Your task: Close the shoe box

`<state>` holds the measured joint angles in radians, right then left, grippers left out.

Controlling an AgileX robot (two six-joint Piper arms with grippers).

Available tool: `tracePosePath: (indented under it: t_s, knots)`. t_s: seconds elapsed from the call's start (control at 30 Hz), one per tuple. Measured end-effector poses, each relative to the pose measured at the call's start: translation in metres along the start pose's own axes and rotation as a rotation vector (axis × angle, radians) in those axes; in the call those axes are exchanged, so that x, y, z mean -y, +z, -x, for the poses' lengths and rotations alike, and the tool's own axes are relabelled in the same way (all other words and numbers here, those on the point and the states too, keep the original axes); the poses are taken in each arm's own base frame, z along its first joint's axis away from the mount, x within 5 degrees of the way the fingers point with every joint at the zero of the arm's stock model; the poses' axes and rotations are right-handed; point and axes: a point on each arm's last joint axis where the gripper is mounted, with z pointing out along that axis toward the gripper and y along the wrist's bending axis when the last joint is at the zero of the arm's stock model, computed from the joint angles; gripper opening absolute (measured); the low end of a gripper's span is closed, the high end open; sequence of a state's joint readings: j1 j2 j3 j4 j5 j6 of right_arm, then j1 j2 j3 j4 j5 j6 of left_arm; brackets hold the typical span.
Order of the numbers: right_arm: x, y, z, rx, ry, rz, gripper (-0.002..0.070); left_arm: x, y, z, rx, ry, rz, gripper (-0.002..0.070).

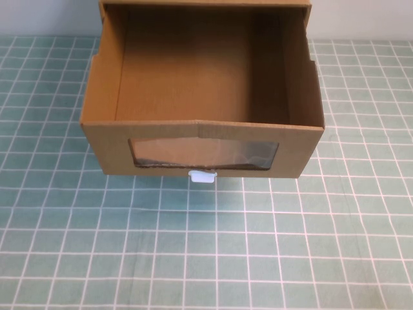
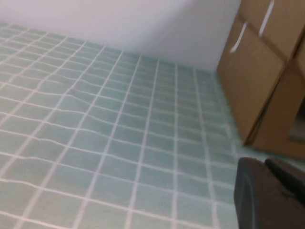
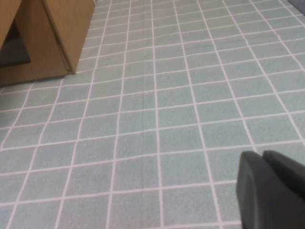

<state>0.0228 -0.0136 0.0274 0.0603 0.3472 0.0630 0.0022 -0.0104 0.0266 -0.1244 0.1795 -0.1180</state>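
Note:
The shoe box [image 1: 203,90] is a brown cardboard drawer, pulled out toward me and open on top, its inside empty. Its front has a clear window [image 1: 203,155] with a small white pull tab [image 1: 202,176] below it. Neither gripper shows in the high view. My left gripper [image 2: 264,163] is shut and empty, low over the mat, with the box [image 2: 257,81] off to its side. My right gripper [image 3: 262,155] is shut and empty over the mat, well apart from the box's corner [image 3: 52,43].
A green mat with a white grid [image 1: 206,258] covers the table. The drawer's outer cardboard sleeve [image 1: 206,5] stands at the back against a pale wall. The mat in front of the box and to both sides is bare.

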Motion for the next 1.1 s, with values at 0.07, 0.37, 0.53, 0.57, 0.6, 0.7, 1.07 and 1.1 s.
tracePosePath:
  t_s: [0.07, 0.37, 0.53, 0.57, 0.6, 0.7, 1.07, 1.1]
  knots:
    - [0.0, 0.0, 0.0, 0.0, 0.0, 0.0, -0.0012, 0.001, 0.0, 0.001, 0.011, -0.088, -0.008, -0.0005]
    - [0.0, 0.0, 0.0, 0.0, 0.0, 0.0, -0.0012, 0.003, -0.001, 0.006, 0.032, -0.239, -0.028, -0.0005]
    - [0.0, 0.0, 0.0, 0.0, 0.0, 0.0, -0.0012, 0.02, -0.009, 0.056, -0.053, -0.147, -0.055, -0.0005]
    - [0.0, 0.0, 0.0, 0.0, 0.0, 0.0, -0.0012, 0.024, -0.007, 0.066, -0.114, -0.105, -0.055, -0.0005]
    - [0.0, 0.0, 0.0, 0.0, 0.0, 0.0, -0.0012, 0.03, -0.006, 0.082, -0.167, -0.053, -0.062, -0.0005]
    - [0.0, 0.0, 0.0, 0.0, 0.0, 0.0, -0.0012, 0.046, 0.005, 0.132, -0.305, 0.059, -0.093, -0.0005]
    - [0.0, 0.0, 0.0, 0.0, 0.0, 0.0, -0.0012, 0.099, 0.137, 0.239, -0.388, 0.24, -0.463, -0.0005]
    - [0.0, 0.0, 0.0, 0.0, 0.0, 0.0, -0.0012, 0.103, 0.152, 0.245, -0.374, 0.244, -0.49, -0.0005]
